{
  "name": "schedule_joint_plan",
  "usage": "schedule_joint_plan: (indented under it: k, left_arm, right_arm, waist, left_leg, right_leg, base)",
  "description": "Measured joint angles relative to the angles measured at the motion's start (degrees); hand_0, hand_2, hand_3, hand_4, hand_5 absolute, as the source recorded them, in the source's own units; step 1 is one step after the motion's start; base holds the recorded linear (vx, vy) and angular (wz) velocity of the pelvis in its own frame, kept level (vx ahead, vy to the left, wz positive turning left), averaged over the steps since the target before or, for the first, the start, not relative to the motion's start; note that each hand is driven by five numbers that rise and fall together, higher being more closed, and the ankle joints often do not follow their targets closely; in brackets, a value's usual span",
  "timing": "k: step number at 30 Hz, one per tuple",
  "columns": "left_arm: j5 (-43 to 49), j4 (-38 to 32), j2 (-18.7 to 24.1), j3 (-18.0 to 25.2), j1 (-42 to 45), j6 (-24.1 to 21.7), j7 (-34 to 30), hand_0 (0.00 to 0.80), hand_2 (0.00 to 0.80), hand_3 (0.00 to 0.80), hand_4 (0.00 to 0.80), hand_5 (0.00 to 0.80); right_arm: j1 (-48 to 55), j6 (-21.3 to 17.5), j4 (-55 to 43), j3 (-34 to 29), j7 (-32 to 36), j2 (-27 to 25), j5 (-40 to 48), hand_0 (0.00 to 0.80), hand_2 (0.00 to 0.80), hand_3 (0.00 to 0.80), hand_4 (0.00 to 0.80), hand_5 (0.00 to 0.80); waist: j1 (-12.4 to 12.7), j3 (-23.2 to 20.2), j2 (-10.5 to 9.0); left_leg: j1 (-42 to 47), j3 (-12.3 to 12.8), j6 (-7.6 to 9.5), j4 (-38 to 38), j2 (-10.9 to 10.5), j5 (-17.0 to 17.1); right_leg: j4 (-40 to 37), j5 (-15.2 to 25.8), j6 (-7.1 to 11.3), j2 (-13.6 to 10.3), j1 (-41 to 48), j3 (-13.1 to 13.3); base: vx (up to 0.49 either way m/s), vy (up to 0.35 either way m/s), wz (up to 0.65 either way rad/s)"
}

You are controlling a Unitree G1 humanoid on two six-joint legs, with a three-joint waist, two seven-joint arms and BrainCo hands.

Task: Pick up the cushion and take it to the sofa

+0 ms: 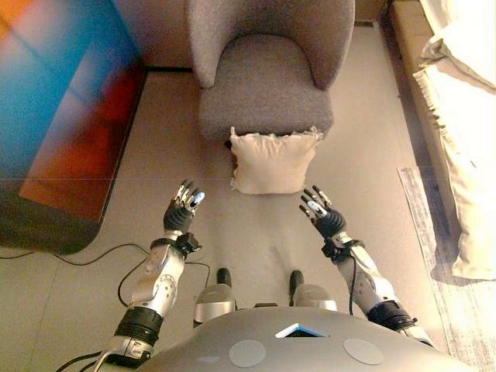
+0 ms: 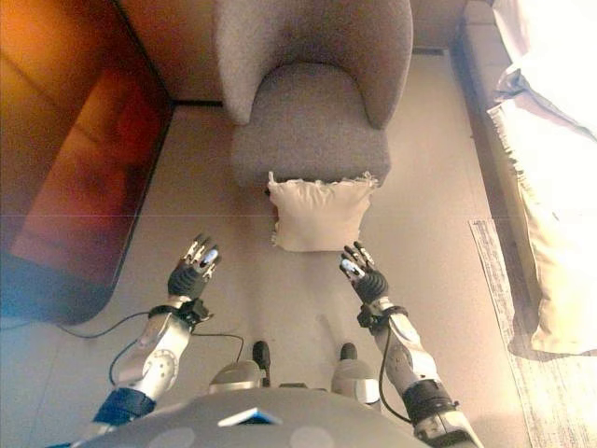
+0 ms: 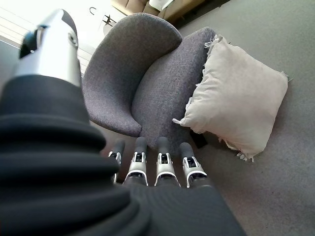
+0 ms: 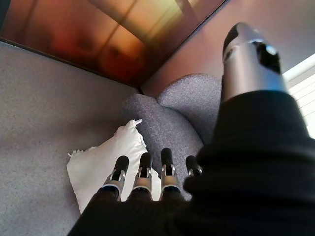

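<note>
Step in hand: approach. The square cream fabric cushion with frayed corners (image 1: pixel 273 161) stands on the floor at frame centre, leaning against the grey upholstered armchair (image 1: pixel 267 77). The left hand (image 1: pixel 180 211) and right hand (image 1: pixel 322 214) are released, empty, flanking below it. Next: close both hands against its sides.

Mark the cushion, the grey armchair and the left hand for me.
cushion (image 1: pixel 270 161), left eye view, middle of its cream face.
grey armchair (image 1: pixel 263 77), left eye view, centre of the seat.
left hand (image 1: pixel 180 214), left eye view, back of the hand, fingers straight.
</note>
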Motion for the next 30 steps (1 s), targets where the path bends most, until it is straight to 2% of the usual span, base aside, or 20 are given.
schedule_joint_plan:
  k: [19,30]
  left_arm:
    - [2.3,-0.9,0.0,0.1,2.0,-0.6,0.2,0.0,0.0,0.0,0.0,0.0]
    - [1.9,-1.3,0.0,0.0,2.5,-2.2,-0.8,0.0,0.0,0.0,0.0,0.0]
  right_arm:
    - [1.8,0.1,-0.3,0.0,0.3,0.1,0.0,0.0,0.0,0.0,0.0,0.0]
    - [2.5,0.1,-0.3,0.3,0.3,0.1,0.1,0.0,0.0,0.0,0.0,0.0]
  waist:
    - [0.0,0.6,-0.7]
    - [-0.1,0.4,-0.88]
  left_leg:
    - [0.7,0.2,0.03,0.0,0.1,-0.2]
    - [0.5,0.7,0.02,-0.1,0.1,-0.3]
  right_leg:
    - [-0.1,-0.1,-0.03,0.0,0.8,-0.1]
    - [0.0,0.0,0.02,0.1,0.0,0.9]
  base:
    - [0.006,-0.004,0.0]
    - [-0.018,0.036,-0.04]
